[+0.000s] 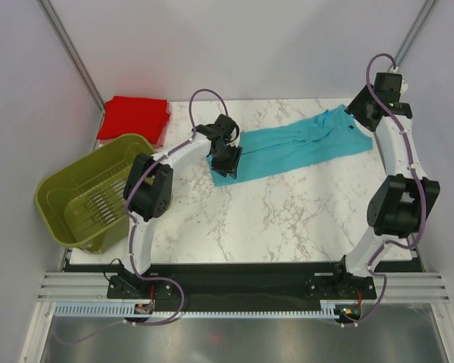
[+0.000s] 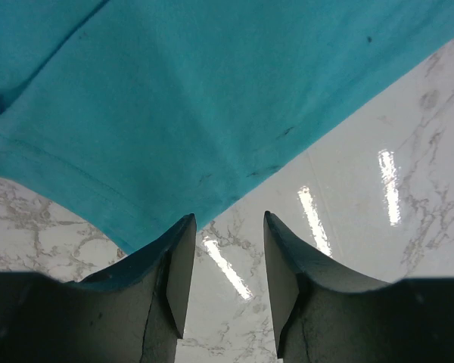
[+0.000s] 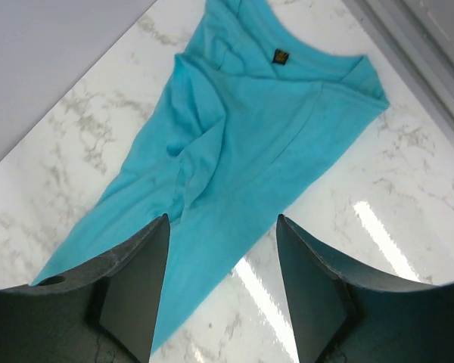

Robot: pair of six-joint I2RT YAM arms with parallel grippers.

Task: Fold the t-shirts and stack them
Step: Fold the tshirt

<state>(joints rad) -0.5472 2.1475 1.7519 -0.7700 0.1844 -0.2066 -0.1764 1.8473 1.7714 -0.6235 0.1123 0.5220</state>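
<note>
Marble table [image 1: 287, 219]; turquoise t-shirt [image 1: 295, 147] laid out lengthwise.
Left fingers [image 2: 174, 280] apart at hem corner, right fingers [image 3: 132, 295] apart near collar end, nothing gripped; opposite ends, presumably for folding.

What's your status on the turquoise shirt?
Left hand open at turquoise shirt hem; right hand open, hovering over it. Shirt flat on table, not stacked. Red shirt folded, far left. Nothing blocking.
</note>
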